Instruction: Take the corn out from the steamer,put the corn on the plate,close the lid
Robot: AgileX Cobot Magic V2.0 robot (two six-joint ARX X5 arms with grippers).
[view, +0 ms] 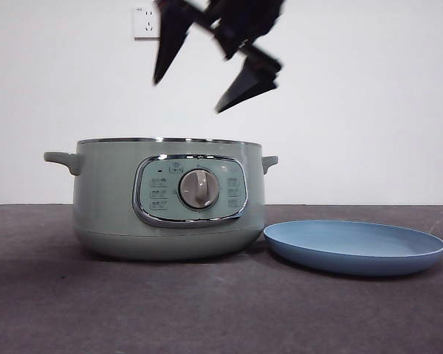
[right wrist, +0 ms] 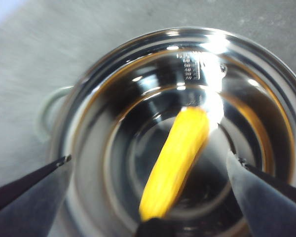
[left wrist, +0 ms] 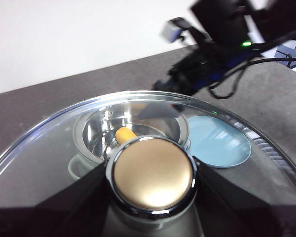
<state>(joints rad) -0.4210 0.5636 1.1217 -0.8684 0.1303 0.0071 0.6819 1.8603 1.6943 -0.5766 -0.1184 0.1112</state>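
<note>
From the front, the steamer's wall hides its contents, and the lid does not show there. The right wrist view looks straight into the shiny bowl, where the corn lies on the bottom, blurred. The right gripper hangs above the pot, jaws spread wide and empty. The left gripper is pressed onto the lid's knob, holding it aloft; through the glass the pot, corn and plate appear below. The plate lies bare just beside the steamer.
</note>
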